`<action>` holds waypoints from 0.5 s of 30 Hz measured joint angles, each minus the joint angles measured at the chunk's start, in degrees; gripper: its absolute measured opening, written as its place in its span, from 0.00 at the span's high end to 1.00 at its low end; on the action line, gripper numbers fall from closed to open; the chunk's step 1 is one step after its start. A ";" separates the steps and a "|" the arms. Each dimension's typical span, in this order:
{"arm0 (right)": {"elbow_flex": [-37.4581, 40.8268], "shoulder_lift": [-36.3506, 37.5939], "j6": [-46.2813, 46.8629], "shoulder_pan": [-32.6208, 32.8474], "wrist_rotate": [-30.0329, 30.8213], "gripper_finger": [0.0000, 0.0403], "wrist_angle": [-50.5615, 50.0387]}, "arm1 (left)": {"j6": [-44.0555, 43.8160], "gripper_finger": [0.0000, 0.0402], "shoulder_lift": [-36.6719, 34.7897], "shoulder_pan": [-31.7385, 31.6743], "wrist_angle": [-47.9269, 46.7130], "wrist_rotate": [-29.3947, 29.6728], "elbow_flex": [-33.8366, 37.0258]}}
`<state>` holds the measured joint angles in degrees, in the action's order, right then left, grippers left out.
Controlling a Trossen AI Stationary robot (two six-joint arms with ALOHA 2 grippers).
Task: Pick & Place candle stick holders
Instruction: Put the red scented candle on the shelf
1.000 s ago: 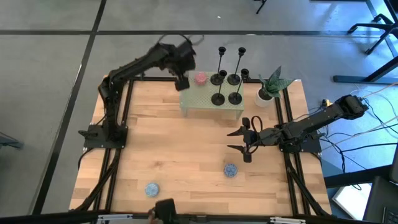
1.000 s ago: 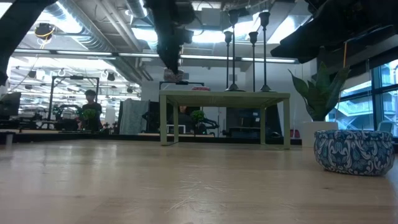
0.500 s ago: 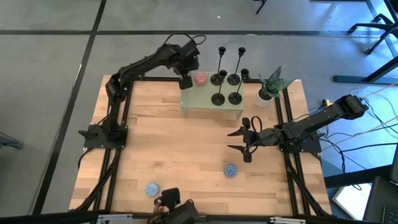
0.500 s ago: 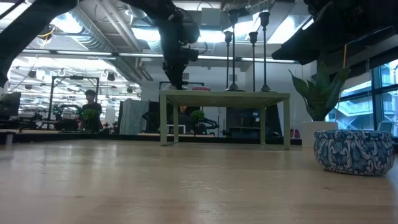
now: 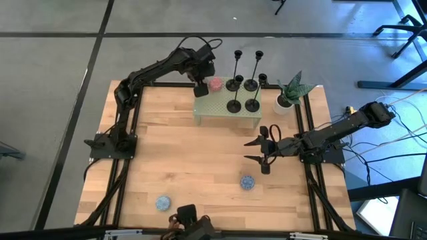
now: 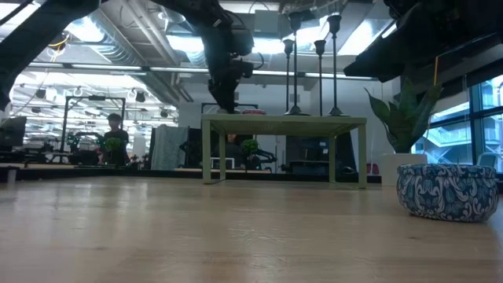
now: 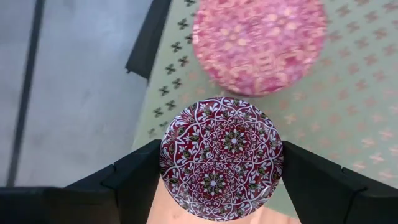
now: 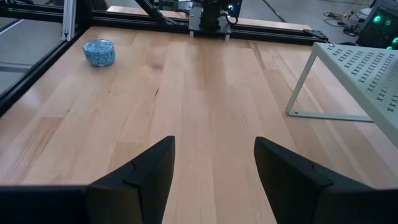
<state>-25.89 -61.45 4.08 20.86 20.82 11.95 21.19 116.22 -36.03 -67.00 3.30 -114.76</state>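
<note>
Four black candle stick holders (image 5: pixel 243 93) stand by their round bases on the right half of a pale green perforated stand (image 5: pixel 217 113); their stems also show in the low view (image 6: pixel 320 75). A pink disc (image 5: pixel 215 84) lies on the stand's far left part. My left gripper (image 5: pixel 200 89) is over the stand's left end, shut on a red patterned disc (image 7: pixel 221 157) next to the pink disc (image 7: pixel 260 42). My right gripper (image 5: pixel 251 151) is open and empty above the table's right middle, near the stand; it also shows in its wrist view (image 8: pixel 214 168). My left gripper pinches the red patterned disc by two opposite sides of its rim (image 7: pixel 166 163) between its two fingers. The fingers come from above, pointing down. The disc is level, face up, over the stand's left edge. Whether it rests on the stand, I cannot tell.
Two blue speckled discs lie on the table, one near the right gripper (image 5: pixel 247 182) and one at the near left (image 5: pixel 163 202). A potted plant (image 5: pixel 289 93) stands right of the stand. A person's hand or head (image 5: pixel 190 223) shows at the table's near edge.
My left gripper has gone down toward the stand's top and a little toward the table's right edge, still shut on the red disc, which has stayed level. The person at the near edge has shifted.
</note>
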 joint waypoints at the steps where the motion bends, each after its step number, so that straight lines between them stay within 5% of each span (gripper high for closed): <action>1: 0.00 0.00 -0.02 0.00 0.00 0.44 -0.01 | -0.02 0.27 0.00 0.00 -0.02 -0.86 0.00; 15: 0.00 0.00 0.07 -0.02 0.11 0.44 -0.01 | -0.08 0.27 -0.02 0.00 -0.02 -1.51 0.00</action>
<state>-25.89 -61.45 4.14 20.84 20.93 11.94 21.11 116.20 -36.03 -67.02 1.80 -114.76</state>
